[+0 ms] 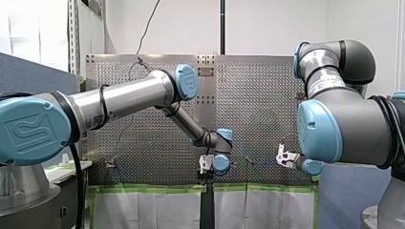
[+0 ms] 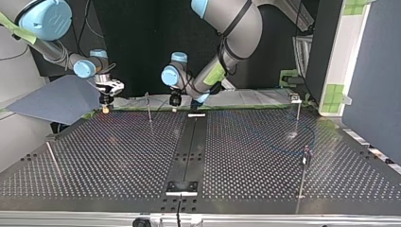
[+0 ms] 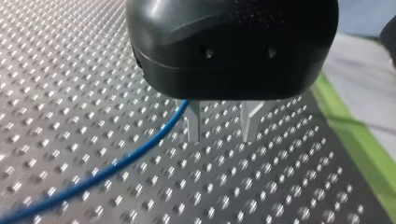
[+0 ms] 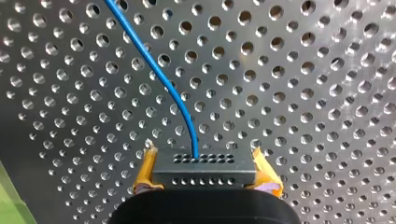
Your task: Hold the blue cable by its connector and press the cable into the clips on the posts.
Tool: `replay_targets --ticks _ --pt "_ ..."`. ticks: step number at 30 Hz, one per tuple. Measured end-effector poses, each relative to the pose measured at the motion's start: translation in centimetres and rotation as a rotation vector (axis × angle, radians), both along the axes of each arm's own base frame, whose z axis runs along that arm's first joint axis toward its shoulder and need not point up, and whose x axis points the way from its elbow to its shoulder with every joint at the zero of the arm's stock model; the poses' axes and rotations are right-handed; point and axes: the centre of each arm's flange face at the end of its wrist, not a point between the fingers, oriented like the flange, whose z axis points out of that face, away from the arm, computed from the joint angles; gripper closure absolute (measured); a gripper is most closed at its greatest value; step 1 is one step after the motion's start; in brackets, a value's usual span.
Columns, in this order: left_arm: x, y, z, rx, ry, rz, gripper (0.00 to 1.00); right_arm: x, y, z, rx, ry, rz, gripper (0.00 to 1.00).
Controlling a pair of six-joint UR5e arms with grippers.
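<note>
The right tool (image 4: 203, 155) is closed on the black connector (image 4: 204, 171): its yellow pads (image 4: 145, 170) clamp the two ends of the connector body, just above the perforated tabletop (image 2: 118, 156). The blue cable (image 4: 150, 60) leaves the middle of the connector face and curves away ahead of the tool, over the holes. The left tool (image 3: 220, 125) is set narrow, with a clear gap between its two metal fingers (image 3: 193, 122) and nothing held in that gap. In the left wrist view, the cable passes just beside one finger, on its outer side, and trails away across the tabletop. In the top view, both tools are at the far edge of the tabletop, with one thin post (image 2: 149, 108) between them. Two further posts (image 2: 298, 113) (image 2: 303, 170) stand well apart from the tools at that view's right. The cable runs to the clip of the nearer one.
</note>
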Motion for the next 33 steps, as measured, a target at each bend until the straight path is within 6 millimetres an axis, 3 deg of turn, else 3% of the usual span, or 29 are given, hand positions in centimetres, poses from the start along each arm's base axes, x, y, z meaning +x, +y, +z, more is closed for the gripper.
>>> replay_targets --ticks 1,2,4,13,20,25,33 --pt "-0.2 -0.2 -0.1 0.004 0.004 -0.015 0.22 0.1 0.0 0.0 0.001 0.001 0.001 1.0" --pt "-0.4 -0.3 -0.2 0.007 0.006 -0.026 0.22 0.1 0.1 0.0 0.003 0.001 0.002 1.0" --pt "-1.1 -0.6 -0.6 0.015 0.015 -0.054 0.0 0.3 0.1 -0.1 0.006 0.002 0.004 1.0" --pt "-5.9 -3.6 -1.8 0.047 0.054 -0.17 0.0 0.9 0.4 -0.1 0.01 0.003 0.015 1.0" --pt "-9.6 -6.1 -1.0 0.054 0.059 -0.241 0.0 1.3 0.5 -0.2 0.012 0.003 0.02 1.0" --pt "-10.6 -6.7 0.2 0.047 0.044 -0.236 0.0 1.5 0.6 -0.2 0.016 0.004 0.023 1.0" --pt "-11.1 -6.9 0.4 0.047 0.036 -0.221 0.0 1.8 0.8 -0.3 0.022 0.005 0.027 1.0"
